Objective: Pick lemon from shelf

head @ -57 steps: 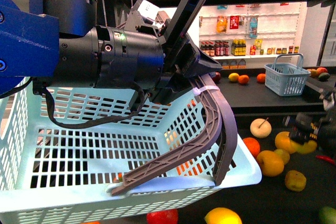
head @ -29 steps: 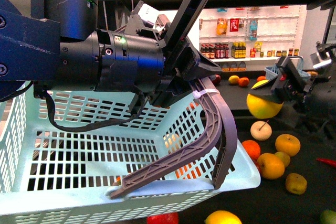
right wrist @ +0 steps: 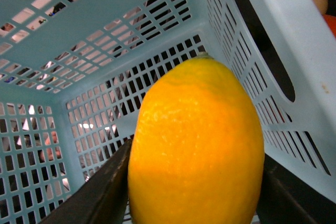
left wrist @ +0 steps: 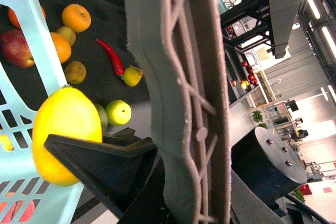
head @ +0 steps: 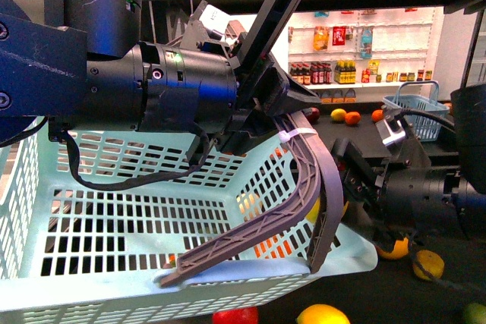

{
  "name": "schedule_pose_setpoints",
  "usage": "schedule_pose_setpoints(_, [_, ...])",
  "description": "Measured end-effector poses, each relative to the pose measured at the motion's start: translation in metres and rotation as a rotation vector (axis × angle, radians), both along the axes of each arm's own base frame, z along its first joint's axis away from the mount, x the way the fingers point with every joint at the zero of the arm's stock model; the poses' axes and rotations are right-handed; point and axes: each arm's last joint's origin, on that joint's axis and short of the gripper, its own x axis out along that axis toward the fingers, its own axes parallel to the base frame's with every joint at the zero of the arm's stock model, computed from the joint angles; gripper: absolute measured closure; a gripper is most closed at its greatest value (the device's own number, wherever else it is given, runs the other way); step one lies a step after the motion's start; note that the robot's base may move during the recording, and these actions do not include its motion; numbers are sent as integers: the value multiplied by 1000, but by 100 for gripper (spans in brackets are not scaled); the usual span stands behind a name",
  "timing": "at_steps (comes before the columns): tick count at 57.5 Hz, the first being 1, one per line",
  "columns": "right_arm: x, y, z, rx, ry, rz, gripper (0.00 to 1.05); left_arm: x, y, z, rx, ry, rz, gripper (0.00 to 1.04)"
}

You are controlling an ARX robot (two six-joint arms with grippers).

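Observation:
The lemon (right wrist: 197, 129) is bright yellow and oval. My right gripper (right wrist: 195, 182) is shut on it, a dark finger (right wrist: 102, 192) on either side, over the open inside of the light blue basket (right wrist: 79, 40). In the front view the right gripper (head: 343, 187) is at the basket's (head: 114, 210) right rim, and only a yellow sliver of the lemon (head: 314, 209) shows behind the grey handle (head: 307, 180). My left gripper (head: 285, 123) is shut on that handle and holds the basket up. The left wrist view shows the handle (left wrist: 184, 77) and the lemon (left wrist: 65, 129) by the basket wall.
The shelf's dark tray (left wrist: 100, 77) carries loose oranges (left wrist: 76, 18), a red chili (left wrist: 111, 56) and green apples (left wrist: 118, 112). In front lie a yellow fruit (head: 323, 314) and a red apple (head: 235, 315). A small blue basket (head: 414, 115) stands behind, before lit bottle racks (head: 334, 70).
My right gripper has lifted the lemon off the tray at the right and carried it left to the basket's right rim. The left gripper and basket have barely moved.

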Motion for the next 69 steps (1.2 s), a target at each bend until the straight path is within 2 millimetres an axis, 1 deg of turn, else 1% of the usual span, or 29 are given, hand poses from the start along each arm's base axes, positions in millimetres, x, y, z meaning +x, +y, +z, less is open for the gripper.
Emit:
schedule_pose_setpoints(1, [0, 1, 0, -2, -1, 2, 35, 0, 0, 0, 0, 0, 0, 95])
schedule_pose_setpoints(4, [-1, 3, -1, -6, -10, 14, 25, 0, 0, 0, 0, 0, 0, 95])
schedule_pose_setpoints(9, [-1, 4, 0, -12, -18, 18, 14, 0, 0, 0, -1, 1, -3, 95])
schedule_pose_setpoints(10, [-1, 4, 0, -21, -23, 14, 7, 0, 0, 0, -1, 1, -2, 95])
schedule_pose_setpoints(11, [0, 3, 0, -23, -27, 10, 4, 0, 0, 0, -1, 1, -3, 95])
schedule_pose_setpoints(13, [0, 1, 0, -25, -32, -5, 1, 0, 0, 0, -1, 1, -2, 95])
schedule_pose_setpoints(16, [3, -5, 2, -22, -47, -39, 2, 0, 0, 0, 1, -1, 3, 95])
schedule_pose_setpoints(20, [10, -22, 7, -21, -73, -127, 2, 0, 0, 0, 0, 1, 4, 95])
schedule_pose_setpoints(22, [16, -38, 9, -40, -87, -215, 2, 0, 0, 0, 0, 1, 4, 95])
schedule_pose_setpoints(23, [21, -51, 10, -53, -83, -285, 2, 0, 0, 0, 0, 0, 4, 95])
schedule_pose_setpoints(26, [31, -73, 5, -127, -60, -417, 2, 0, 0, 0, 0, 0, 4, 95])
schedule_pose_setpoints(28, [34, -81, -2, -181, -41, -482, 2, 0, 0, 0, 0, 1, 4, 95])
schedule_pose_setpoints(30, [39, -91, -15, -267, 5, -539, 2, 0, 0, 0, 0, 1, 4, 95])
schedule_pose_setpoints(31, [40, -93, -18, -296, 16, -545, 2, 0, 0, 0, 0, 1, 4, 95])
schedule_pose_setpoints(33, [44, -98, -36, -404, 78, -573, 2, 0, 0, 0, 0, 1, 3, 95])
schedule_pose_setpoints(36, [46, -100, -55, -513, 143, -571, 2, 0, 0, 0, 0, 1, 0, 95])
schedule_pose_setpoints(38, [48, -102, -74, -608, 193, -549, 2, 0, -1, 0, 0, 1, -2, 95])
schedule_pose_setpoints(42, [49, -103, -100, -734, 221, -508, 2, 0, -1, 0, -1, 2, -5, 95])
schedule_pose_setpoints(46, [50, -102, -120, -805, 240, -429, 2, 0, 0, 0, -2, 3, -4, 95])
schedule_pose_setpoints(50, [51, -102, -135, -864, 235, -360, 2, 0, 0, 0, -1, 2, 1, 95])
schedule_pose_setpoints(55, [51, -100, -149, -895, 215, -273, 2, 0, 0, 0, 0, 1, 0, 95])
schedule_pose_setpoints(62, [51, -95, -176, -928, 169, -124, 2, 0, 0, 0, 0, 2, 1, 95])
schedule_pose_setpoints(65, [50, -90, -184, -926, 154, -76, 2, 0, 0, 0, 0, 1, 1, 95])
schedule_pose_setpoints(69, [50, -84, -189, -917, 128, -32, 2, 0, 0, 0, 0, 1, 1, 95])
